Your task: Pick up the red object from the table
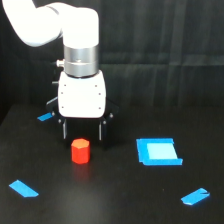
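The red object (80,151) is a small red-orange hexagonal block standing upright on the black table (115,195). My gripper (82,131) hangs from the white arm just behind and above the block. Its two dark fingers (64,129) point down and stand apart, wider than the block. The block sits in front of the gap between them, and whether the fingers reach around it I cannot tell. Nothing is held.
A blue square (158,151) lies to the exterior view's right of the block. Blue tape strips lie at the front left (23,188), front right (195,196) and behind the arm on the left (45,117). A dark curtain closes the back.
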Controlling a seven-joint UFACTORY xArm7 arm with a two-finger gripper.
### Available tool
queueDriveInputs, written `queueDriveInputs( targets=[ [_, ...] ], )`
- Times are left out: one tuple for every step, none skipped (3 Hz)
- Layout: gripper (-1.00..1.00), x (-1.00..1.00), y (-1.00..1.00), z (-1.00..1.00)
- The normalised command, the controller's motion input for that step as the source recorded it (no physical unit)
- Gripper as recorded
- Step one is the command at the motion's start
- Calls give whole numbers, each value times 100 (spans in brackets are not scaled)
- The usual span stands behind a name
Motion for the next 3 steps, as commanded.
queueDriveInputs(
  targets=[
    [96, 1, -81, 6],
    [91, 1, -85, -14],
    [-82, -7, -2, -21]
  ],
)
